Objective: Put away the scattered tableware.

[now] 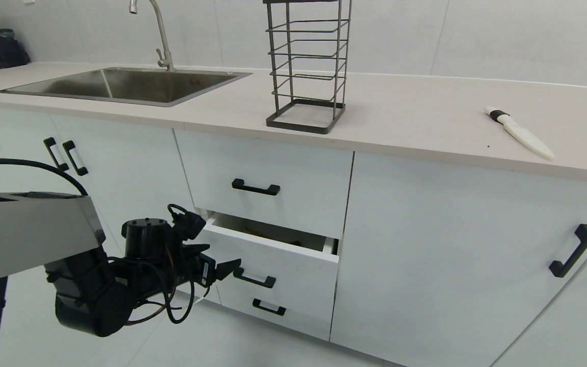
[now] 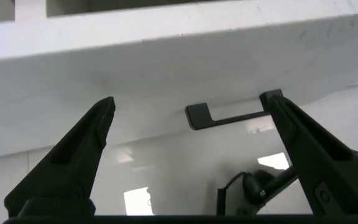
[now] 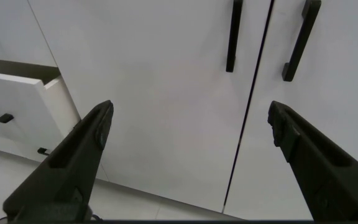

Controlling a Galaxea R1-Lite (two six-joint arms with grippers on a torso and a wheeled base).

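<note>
The left claw (image 1: pixel 220 268) hung wide open low down, just short of the handle (image 2: pixel 197 115) of the partly open drawer (image 1: pixel 273 250). The handle's bar ran across the gap ahead of it. The knife (image 1: pixel 520 133) lay on the counter (image 1: pixel 400 117) well up to the right, its length slanting toward the near right. The right claw (image 3: pixel 191 111), also wide open and facing the cupboard doors (image 3: pixel 166 93), was probably the nearer one.

Head camera looks down; both wrist cameras face cabinets (image 3: pixel 166 93), sharing the drawer (image 1: pixel 273 257).

White knife (image 1: pixel 520 133) with black band, right; dark grey wire rack (image 1: pixel 308 66), top centre; beige counter (image 1: pixel 416 109); white drawers (image 1: pixel 273 262), black handles (image 1: pixel 255 187).
</note>
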